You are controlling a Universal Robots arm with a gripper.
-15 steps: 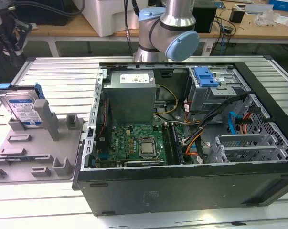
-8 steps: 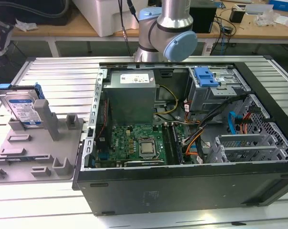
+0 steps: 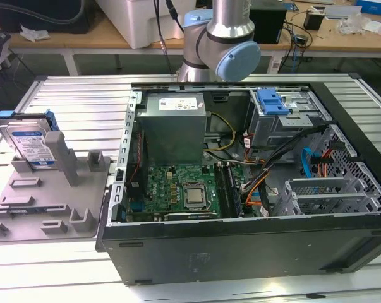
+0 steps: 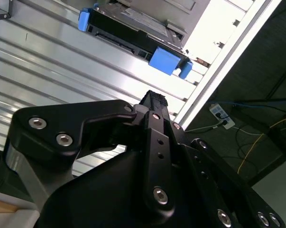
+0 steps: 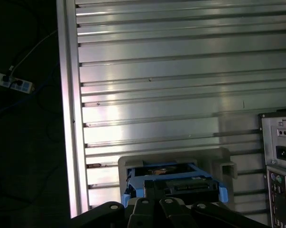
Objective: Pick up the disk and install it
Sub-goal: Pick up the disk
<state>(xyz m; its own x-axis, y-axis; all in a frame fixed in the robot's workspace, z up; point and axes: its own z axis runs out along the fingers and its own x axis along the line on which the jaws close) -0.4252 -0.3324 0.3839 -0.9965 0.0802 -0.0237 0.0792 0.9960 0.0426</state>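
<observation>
While the disk [image 3: 31,144] stands on edge in the grey holder [image 3: 67,173] at the exterior view's left, and the gripper [image 4: 153,99] hangs apart from it, jaws pressed together on nothing, we judge a skewed approach could topple it.

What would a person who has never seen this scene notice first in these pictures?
The open computer case draws the eye first: it lies on its side across the middle and the exterior view's right, its green board bare. Next comes the disk, standing tilted in a grey holder at the exterior view's left, apart from the case. Beyond the case rises the robot arm.
</observation>
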